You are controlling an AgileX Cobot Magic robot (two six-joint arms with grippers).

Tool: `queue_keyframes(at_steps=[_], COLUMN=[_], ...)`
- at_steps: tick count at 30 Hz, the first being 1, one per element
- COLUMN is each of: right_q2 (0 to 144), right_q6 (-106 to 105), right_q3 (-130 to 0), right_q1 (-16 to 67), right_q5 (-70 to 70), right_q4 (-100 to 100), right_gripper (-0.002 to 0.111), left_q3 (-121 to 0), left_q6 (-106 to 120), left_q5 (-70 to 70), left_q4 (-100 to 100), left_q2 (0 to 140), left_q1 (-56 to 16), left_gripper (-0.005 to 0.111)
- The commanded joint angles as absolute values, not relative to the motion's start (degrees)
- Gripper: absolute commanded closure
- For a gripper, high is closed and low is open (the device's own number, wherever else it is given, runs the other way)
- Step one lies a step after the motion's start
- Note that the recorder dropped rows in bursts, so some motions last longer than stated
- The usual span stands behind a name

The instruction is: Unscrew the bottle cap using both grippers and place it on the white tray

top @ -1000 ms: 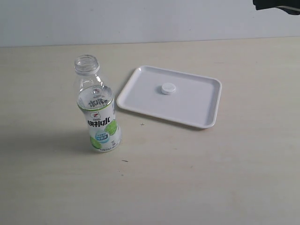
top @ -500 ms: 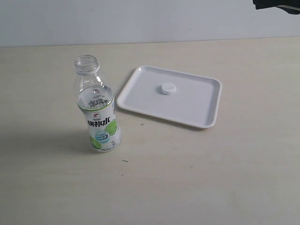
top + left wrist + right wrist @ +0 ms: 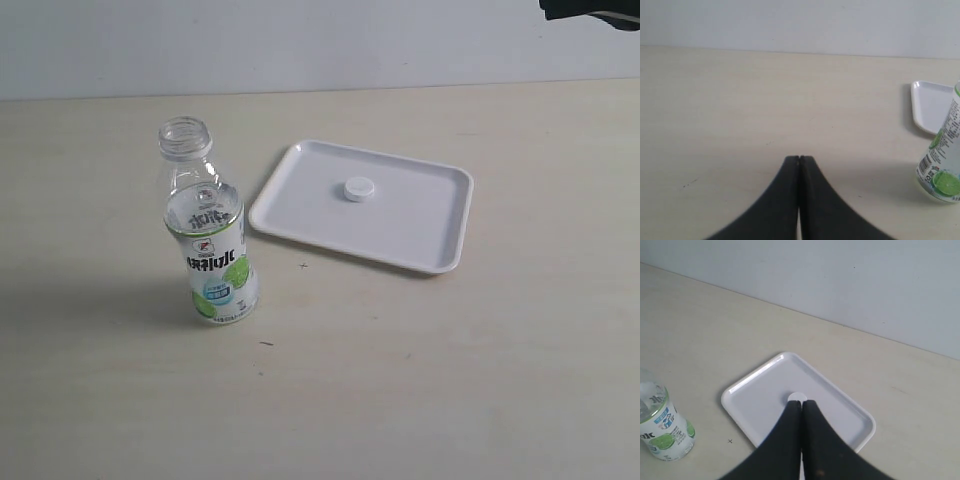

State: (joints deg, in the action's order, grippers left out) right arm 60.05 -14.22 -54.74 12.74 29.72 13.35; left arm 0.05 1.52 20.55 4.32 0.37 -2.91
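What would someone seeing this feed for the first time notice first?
First, the bottle, standing upright and uncapped on the table, left of the white tray in the exterior view. Next, the bottle cap, lying alone near the tray's middle. The left gripper and the right gripper are both shut and empty, touching neither.

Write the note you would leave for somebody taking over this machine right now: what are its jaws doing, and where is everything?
Left gripper: jaws shut, empty, over bare table, apart from the bottle.
Right gripper: jaws shut, empty, clear of the white tray.
The bottle stands upright on the table beside the white tray, neck open.
The bottle cap lies on the white tray, near its middle.
Done: cap off and placed. Left: nothing that shows.
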Motion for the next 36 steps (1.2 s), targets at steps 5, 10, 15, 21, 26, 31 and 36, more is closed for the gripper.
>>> queue_keyframes(at_steps=[5, 10, 15, 21, 26, 31, 36], right_q2=[59.71, 59.71, 59.71, 59.71, 59.71, 59.50, 57.20], right_q6=[-14.26, -14.26, -14.26, -14.26, -14.26, -14.26, -15.41], right_q3=[-54.44, -54.44, -54.44, -54.44, -54.44, -54.44, -54.44], right_q1=[12.65, 12.65, 12.65, 12.65, 12.65, 12.65, 12.65], right_q5=[28.87, 28.87, 28.87, 28.87, 28.29, 28.11, 28.11], right_q4=[13.43, 13.43, 13.43, 13.43, 13.30, 13.31, 12.90], right_gripper=[0.108, 0.108, 0.108, 0.108, 0.108, 0.108, 0.108], left_q3=[0.00, 0.00, 0.00, 0.00, 0.00, 0.00, 0.00], left_q6=[1.17, 1.17, 1.17, 1.17, 1.28, 1.28, 1.28], left_q5=[20.37, 20.37, 20.37, 20.37, 20.37, 20.37, 20.37], left_q4=[4.23, 4.23, 4.23, 4.23, 4.23, 4.23, 4.23], left_q2=[0.00, 0.00, 0.00, 0.00, 0.00, 0.00, 0.00], left_q1=[-2.60, -2.60, -2.60, -2.60, -2.60, -2.60, -2.60], left_gripper=[0.107, 0.107, 0.107, 0.107, 0.107, 0.107, 0.107])
